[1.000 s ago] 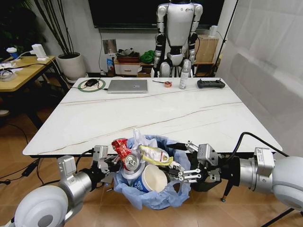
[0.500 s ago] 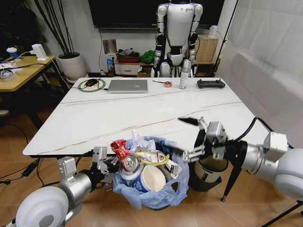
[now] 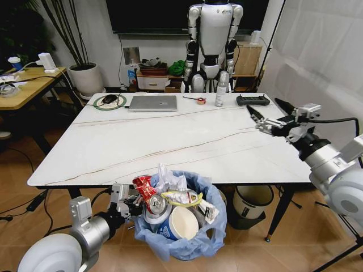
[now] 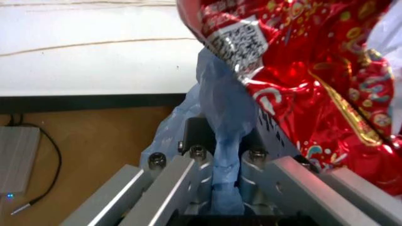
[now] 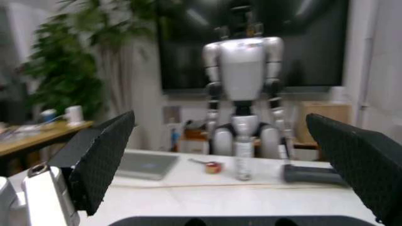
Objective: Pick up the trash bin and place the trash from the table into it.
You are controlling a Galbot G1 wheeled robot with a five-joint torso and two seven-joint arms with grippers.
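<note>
Pinching trash bin point(image 3: 187, 238) liner, left gripper point(image 3: 126, 199) seemingly clamped, right gripper point(image 3: 271, 116) spread above table point(image 3: 142, 141)

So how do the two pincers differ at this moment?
The left pincer sits low at the table's near edge; the right pincer is raised over the table's far right side. The left is shut on the trash bin's blue bag; the right is open and holds nothing. Both are metal two-finger pincers.

Robotics lab: humanoid robot point(image 3: 214, 39), wall screen point(image 3: 153, 14), desks.
</note>
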